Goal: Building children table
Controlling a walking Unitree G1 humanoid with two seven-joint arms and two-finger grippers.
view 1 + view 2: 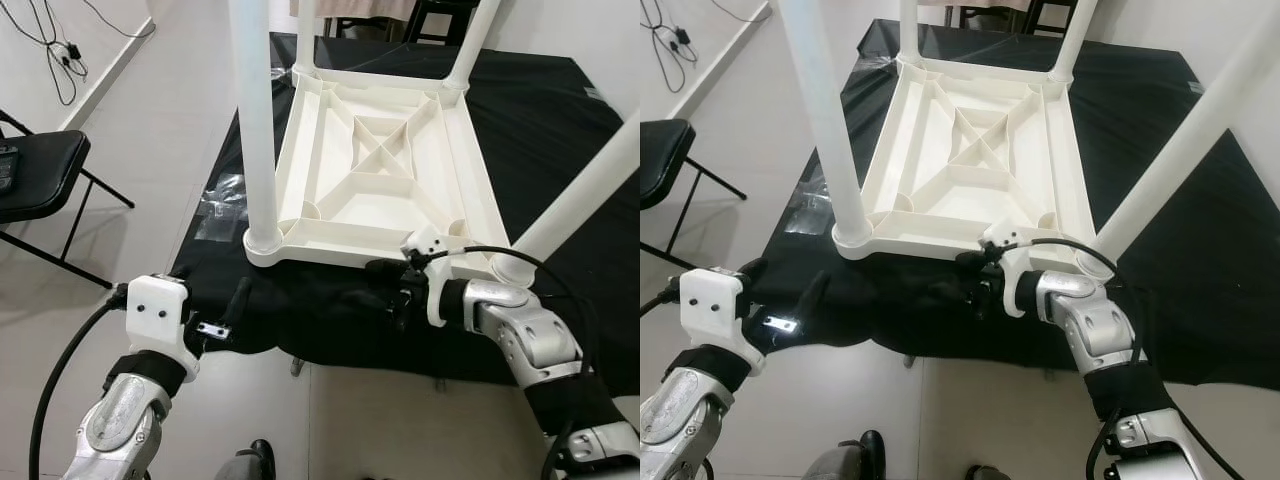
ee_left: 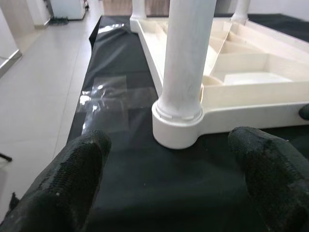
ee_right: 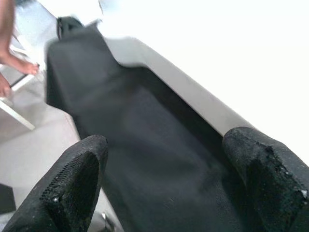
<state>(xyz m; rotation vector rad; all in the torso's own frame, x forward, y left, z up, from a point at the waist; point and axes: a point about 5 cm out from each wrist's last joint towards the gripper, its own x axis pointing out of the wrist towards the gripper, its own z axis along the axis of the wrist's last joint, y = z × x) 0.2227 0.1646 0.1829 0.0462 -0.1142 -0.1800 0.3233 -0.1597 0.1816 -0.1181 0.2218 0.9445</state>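
White children's table [image 1: 385, 170] flipped upside down on black cloth [image 1: 560, 130], ribbed underside up, four legs pointing at camera. Near-left leg [image 1: 256, 120] seated in round corner socket, near-right leg [image 1: 580, 195] slanting up and out to the right, two far legs cut by top edge. Black cloth over a low surface, front hem hanging toward tiled floor [image 1: 170, 130]. Clear tape flat on cloth just left of near-left socket. Black folding chair [image 1: 40, 175] on floor at far left, well apart from cloth; cables [image 1: 60, 50] on wall beyond it.

Left gripper [image 1: 228, 310] low at front-left cloth edge, fingers spread wide, holding nothing, aimed at near-left socket. Right gripper [image 1: 395, 290] at near rim of table, just left of near-right leg, fingers apart, nothing pinched; touching rim or not, cannot tell. White wrist bracket and black cable loop crowding space by near-right socket.

Open floor left and front of cloth; near legs fence in both front corners, clear cloth strip between table rim and front hem.

Left wrist view: fingers [image 2: 63, 188] framing leg base and socket [image 2: 179, 121] close ahead, tape glare beside it. Right wrist view: blurred, fingers [image 3: 72, 183] wide over black cloth, overexposed white table side, a person's bare foot [image 3: 19, 63] on floor at cloth's far side
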